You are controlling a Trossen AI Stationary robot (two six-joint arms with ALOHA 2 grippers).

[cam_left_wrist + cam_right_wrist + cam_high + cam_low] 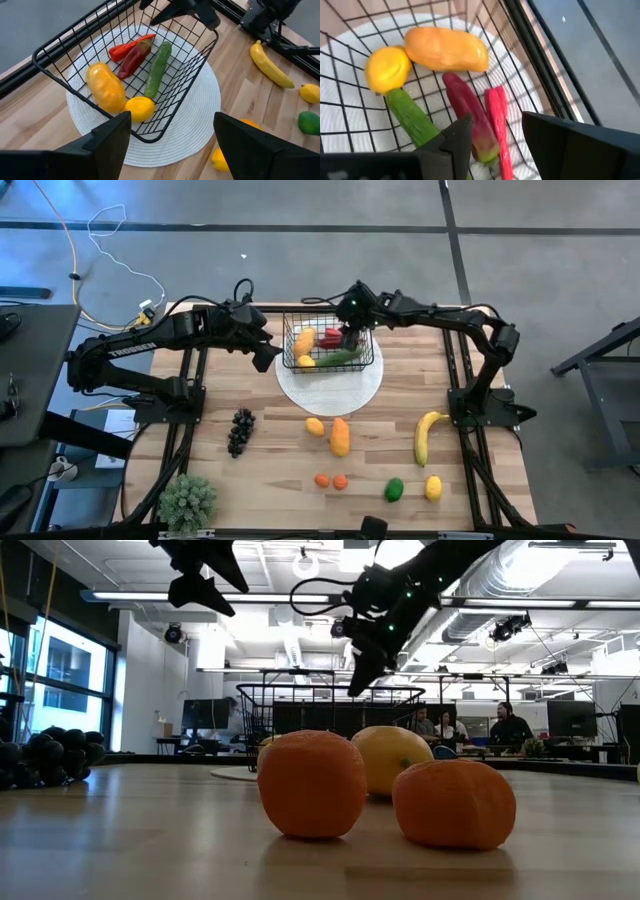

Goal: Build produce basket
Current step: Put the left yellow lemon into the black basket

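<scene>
The black wire basket [330,345] stands on a round white plate [330,380] at the table's far middle. Inside it lie a yellow-orange piece [445,49], a lemon [387,69], a green cucumber [412,117], a dark red chilli [470,117] and a bright red chilli [497,127]. My right gripper [495,145] hangs open over the basket's far right corner, above the two chillies, and in the low view its fingers [365,670] stand above the rim. My left gripper [172,145] waits open in the air just left of the basket.
More produce lies on the near half of the table: dark grapes [240,430], a lemon [314,426], an orange-yellow piece [340,436], a banana [428,435], two small oranges [330,480], a lime [394,489] and another lemon [433,487]. A potted plant [188,502] stands near left.
</scene>
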